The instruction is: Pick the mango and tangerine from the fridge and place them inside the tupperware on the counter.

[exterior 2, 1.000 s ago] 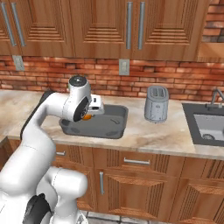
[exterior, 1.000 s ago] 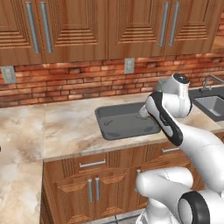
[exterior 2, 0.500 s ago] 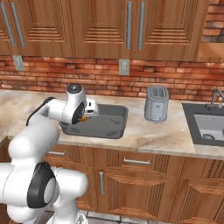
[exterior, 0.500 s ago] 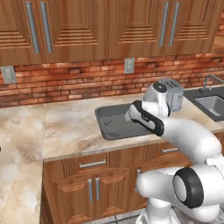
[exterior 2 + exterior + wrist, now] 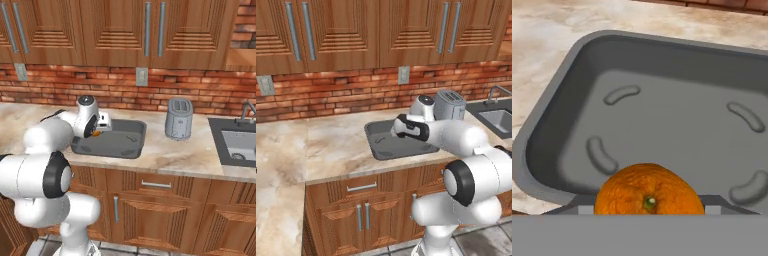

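tangerine, lower half cut off

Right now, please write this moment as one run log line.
gripper: shut on tangerine | position: over tupperware | tupperware: empty | counter

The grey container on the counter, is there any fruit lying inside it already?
No: in the hand view the tupperware has a bare floor, and the tangerine sits at the gripper, at the container's near rim.
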Robot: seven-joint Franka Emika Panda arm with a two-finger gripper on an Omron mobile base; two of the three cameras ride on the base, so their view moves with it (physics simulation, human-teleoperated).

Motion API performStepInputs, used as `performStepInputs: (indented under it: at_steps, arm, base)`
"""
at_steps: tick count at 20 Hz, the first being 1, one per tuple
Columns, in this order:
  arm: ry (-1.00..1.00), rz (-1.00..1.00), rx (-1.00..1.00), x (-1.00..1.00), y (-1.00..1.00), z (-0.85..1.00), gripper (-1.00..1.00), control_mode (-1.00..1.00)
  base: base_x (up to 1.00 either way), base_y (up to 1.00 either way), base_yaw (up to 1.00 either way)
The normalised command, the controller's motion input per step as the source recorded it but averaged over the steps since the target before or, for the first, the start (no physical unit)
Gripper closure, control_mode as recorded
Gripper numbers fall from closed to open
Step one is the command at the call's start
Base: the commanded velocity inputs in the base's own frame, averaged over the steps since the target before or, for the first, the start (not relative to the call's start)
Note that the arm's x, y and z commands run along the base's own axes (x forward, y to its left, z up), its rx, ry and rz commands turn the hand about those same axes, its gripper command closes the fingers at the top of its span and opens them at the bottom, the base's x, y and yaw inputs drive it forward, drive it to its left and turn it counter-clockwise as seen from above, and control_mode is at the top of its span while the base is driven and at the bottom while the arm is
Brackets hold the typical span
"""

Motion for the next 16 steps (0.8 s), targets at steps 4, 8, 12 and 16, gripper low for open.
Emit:
performStepInputs:
  at_steps: [4,8,12,16]
  arm:
    - [0.01,0.0,0.0,0.44,0.0,-0.26,1.0,-1.0]
    - [0.01,0.0,0.0,0.34,0.0,-0.36,1.0,-1.0]
    - [0.0,0.0,0.0,0.34,0.0,-0.34,1.0,-1.0]
    - [0.0,0.0,0.0,0.36,0.0,-0.29,1.0,-1.0]
  base:
    - [0.0,0.0,0.0]
    - [0.0,0.0,0.0]
    - [0.0,0.0,0.0]
    - [0.0,0.0,0.0]
